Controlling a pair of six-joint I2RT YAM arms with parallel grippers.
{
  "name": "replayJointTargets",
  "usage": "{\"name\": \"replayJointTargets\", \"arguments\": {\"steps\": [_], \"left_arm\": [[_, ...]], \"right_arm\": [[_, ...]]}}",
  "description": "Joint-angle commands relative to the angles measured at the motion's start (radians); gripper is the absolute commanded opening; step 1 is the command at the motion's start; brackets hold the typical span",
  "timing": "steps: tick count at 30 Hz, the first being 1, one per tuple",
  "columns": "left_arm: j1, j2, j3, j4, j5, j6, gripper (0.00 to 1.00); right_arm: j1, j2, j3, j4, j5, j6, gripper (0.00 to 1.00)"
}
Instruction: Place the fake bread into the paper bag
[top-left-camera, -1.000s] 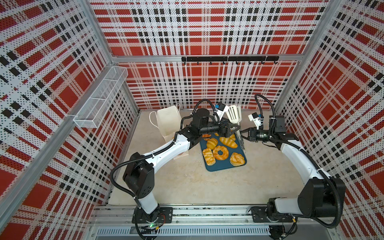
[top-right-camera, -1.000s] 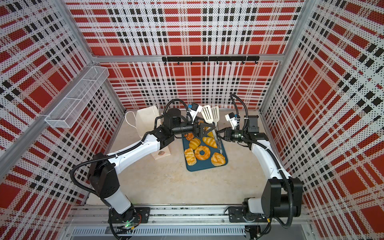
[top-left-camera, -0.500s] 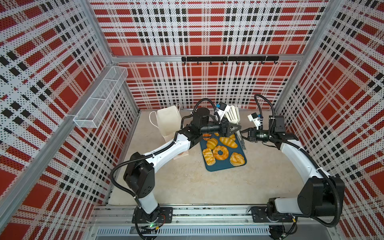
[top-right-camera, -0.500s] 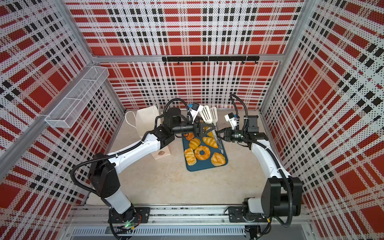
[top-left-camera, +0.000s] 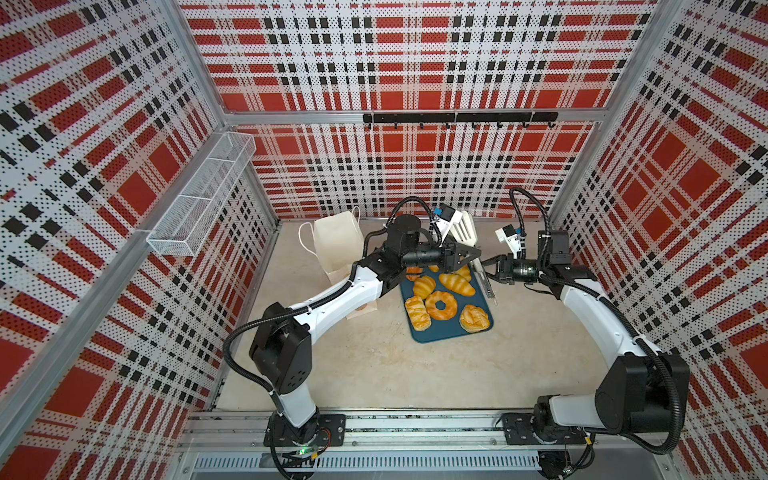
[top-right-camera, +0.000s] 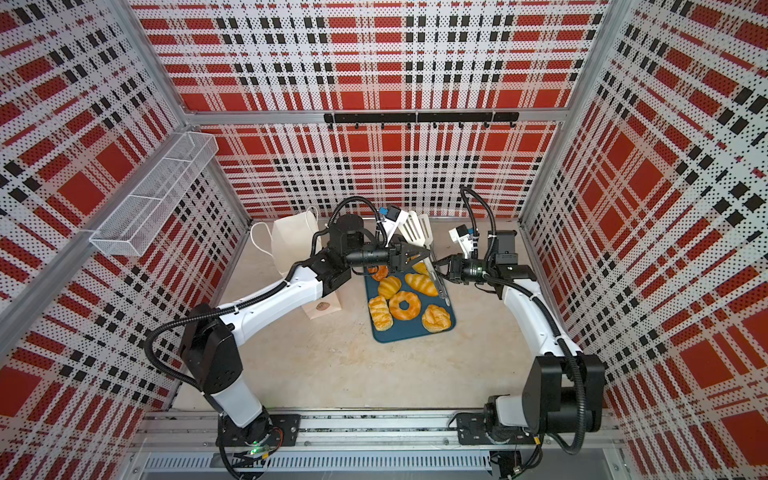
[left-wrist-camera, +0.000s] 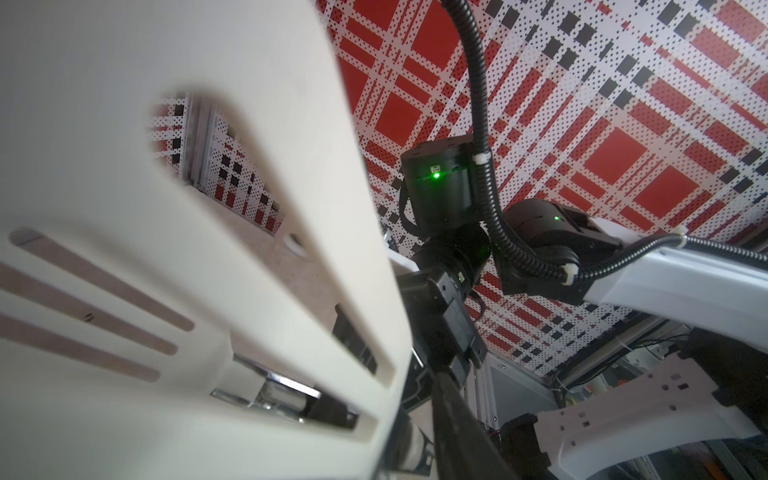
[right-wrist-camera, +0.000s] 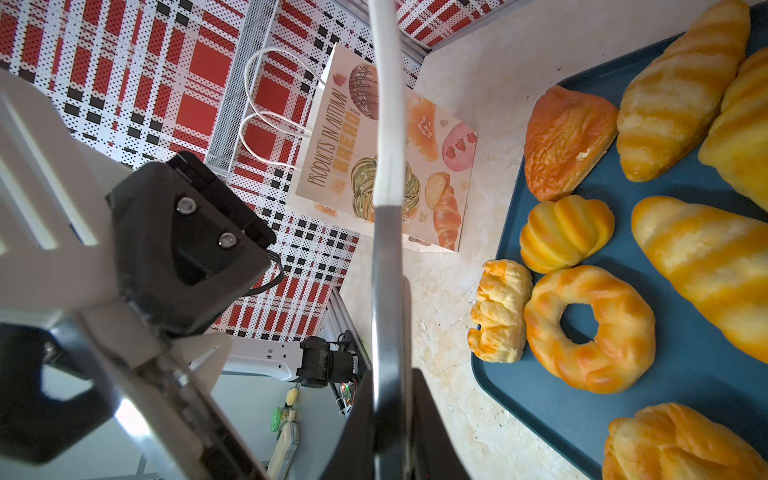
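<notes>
Since a second ago the left gripper (top-left-camera: 473, 256) has narrowed its jaws about the white tongs (top-left-camera: 465, 227), whose blades now sit closer together; whether it truly pinches them I cannot tell. On the desk (top-left-camera: 374, 365), the paper bag (top-left-camera: 337, 241) stands upright at ten o'clock from the blue tray (top-left-camera: 444, 332). The bread (top-left-camera: 441, 305) lies on that tray, outside the bag. The right gripper (top-left-camera: 487, 268) is clamped tight on the tongs' metal handle at the tray's one o'clock corner.
</notes>
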Motion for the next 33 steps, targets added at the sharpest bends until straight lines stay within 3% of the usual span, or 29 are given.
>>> {"name": "replayJointTargets", "arguments": {"steps": [1, 15, 19, 26, 29, 33], "left_arm": [[-0.01, 0.009, 0.041, 0.033, 0.018, -0.006, 0.32], [-0.007, 0.011, 0.006, 0.185, 0.056, -0.083, 0.14], [-0.008, 0.011, -0.01, 0.24, 0.068, -0.113, 0.12], [-0.01, -0.004, -0.034, 0.275, 0.076, -0.127, 0.11], [-0.01, -0.01, -0.042, 0.276, 0.078, -0.125, 0.11], [-0.01, -0.011, -0.046, 0.278, 0.082, -0.124, 0.11]], "right_arm": [[-0.003, -0.015, 0.017, 0.068, -0.033, 0.005, 0.15], [-0.003, -0.056, 0.005, 0.052, -0.012, -0.015, 0.18], [-0.005, -0.065, 0.012, 0.007, 0.051, -0.056, 0.33], [-0.051, -0.098, 0.014, -0.028, 0.151, -0.07, 0.76], [-0.1, -0.126, -0.013, 0.057, 0.096, 0.001, 0.97], [-0.137, -0.173, -0.05, 0.169, 0.059, 0.076, 1.0]]}}
